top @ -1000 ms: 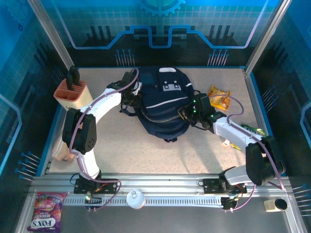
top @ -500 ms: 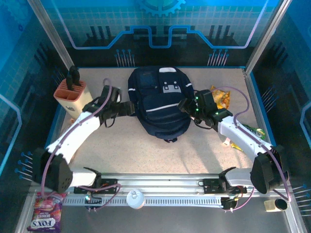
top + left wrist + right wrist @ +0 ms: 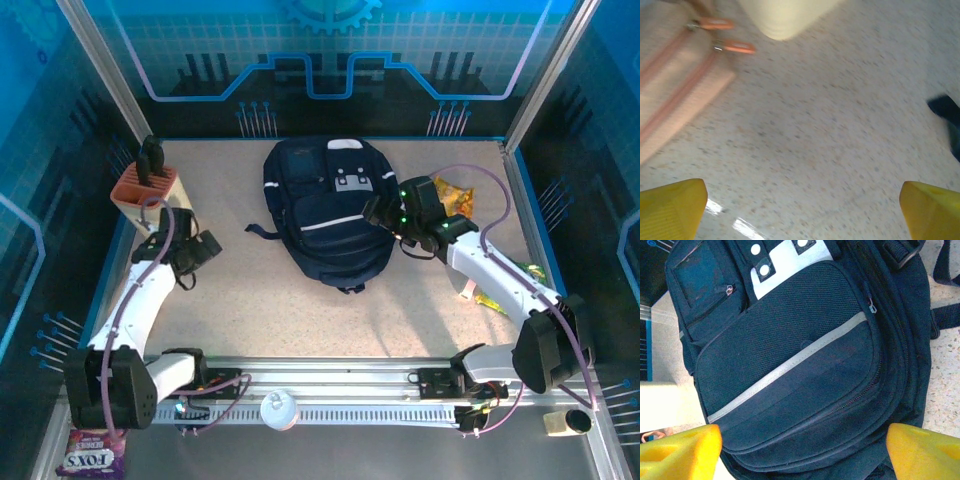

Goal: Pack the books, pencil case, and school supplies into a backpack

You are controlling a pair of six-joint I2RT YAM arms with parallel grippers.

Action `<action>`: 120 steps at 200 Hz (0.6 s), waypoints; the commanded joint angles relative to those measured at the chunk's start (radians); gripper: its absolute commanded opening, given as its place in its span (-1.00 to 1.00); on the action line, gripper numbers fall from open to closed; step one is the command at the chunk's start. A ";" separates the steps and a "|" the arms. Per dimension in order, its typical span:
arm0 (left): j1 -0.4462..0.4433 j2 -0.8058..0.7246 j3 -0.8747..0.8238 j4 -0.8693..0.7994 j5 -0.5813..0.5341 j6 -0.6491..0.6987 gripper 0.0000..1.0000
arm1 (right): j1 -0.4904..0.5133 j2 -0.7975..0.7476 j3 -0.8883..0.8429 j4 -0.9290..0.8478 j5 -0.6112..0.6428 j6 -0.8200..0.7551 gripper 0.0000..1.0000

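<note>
The dark navy backpack [image 3: 330,205] lies flat in the middle of the table, white stripe and grey patch up; its front pocket [image 3: 790,355] sits under my right gripper. My right gripper [image 3: 385,215] hangs open at the backpack's right edge, yellow fingertips [image 3: 685,450] wide apart with nothing between them. My left gripper [image 3: 200,250] is open over bare table, left of the backpack. The pale pink pencil case [image 3: 675,95] lies at the upper left of the left wrist view. A small pink stick [image 3: 467,292] lies by the right arm. The books are out of view.
A peach-and-cream knife block [image 3: 145,190] stands at the far left. A crinkly yellow snack bag [image 3: 455,195] lies behind the right gripper and a green item [image 3: 525,270] by the right wall. A loose dark strap [image 3: 947,115] reaches left from the backpack.
Both grippers have opened and let go of the backpack, which now lies flat. The left arm has swung left and back toward the knife block. The right gripper has stayed roughly where it was.
</note>
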 commanded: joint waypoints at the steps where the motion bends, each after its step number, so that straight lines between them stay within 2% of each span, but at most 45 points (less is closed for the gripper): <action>1: 0.116 0.025 -0.008 -0.038 -0.016 -0.021 0.98 | 0.010 0.007 0.042 0.027 0.051 -0.041 0.76; 36: 0.278 0.051 -0.014 -0.010 0.010 -0.046 0.99 | -0.009 0.008 0.066 0.017 0.073 -0.069 0.78; 59: 0.342 0.064 -0.030 0.018 -0.029 -0.059 0.99 | -0.020 0.002 0.065 0.021 0.075 -0.070 0.78; 69: 0.374 0.074 -0.032 0.024 -0.011 -0.071 0.99 | -0.023 0.002 0.064 0.023 0.074 -0.067 0.78; 98: 0.389 0.095 -0.040 0.048 -0.058 -0.080 0.99 | -0.026 0.010 0.064 0.027 0.068 -0.058 0.77; 120: 0.403 0.144 -0.065 0.087 -0.035 -0.093 0.99 | -0.027 0.012 0.067 0.026 0.063 -0.058 0.77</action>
